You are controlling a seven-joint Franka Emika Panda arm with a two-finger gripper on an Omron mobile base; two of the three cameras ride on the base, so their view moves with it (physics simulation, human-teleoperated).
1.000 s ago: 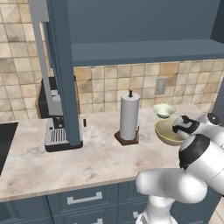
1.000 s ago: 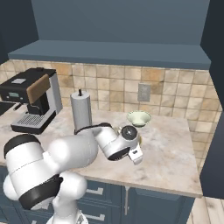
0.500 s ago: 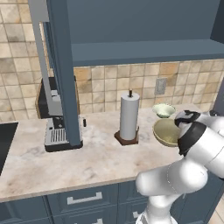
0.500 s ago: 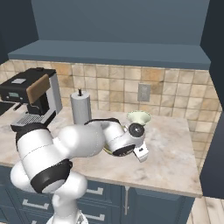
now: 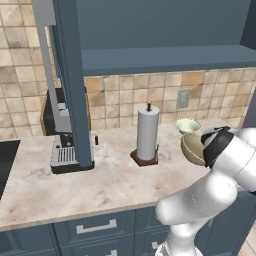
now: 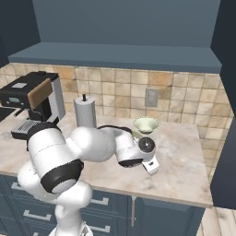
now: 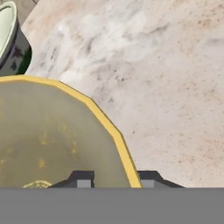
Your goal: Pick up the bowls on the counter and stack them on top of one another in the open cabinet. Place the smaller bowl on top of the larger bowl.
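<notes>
Since the earlier frame the larger bowl (image 5: 192, 148) has tilted up off the counter (image 5: 100, 180), its rim between the open gripper (image 7: 111, 178) fingertips, the smaller bowl (image 5: 187, 125) just beyond, so a firm grip on the larger bowl comes next.

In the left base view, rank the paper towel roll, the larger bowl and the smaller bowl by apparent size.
1. paper towel roll, tallest by far
2. larger bowl, partly hidden behind the arm
3. smaller bowl, clearly smallest
</notes>
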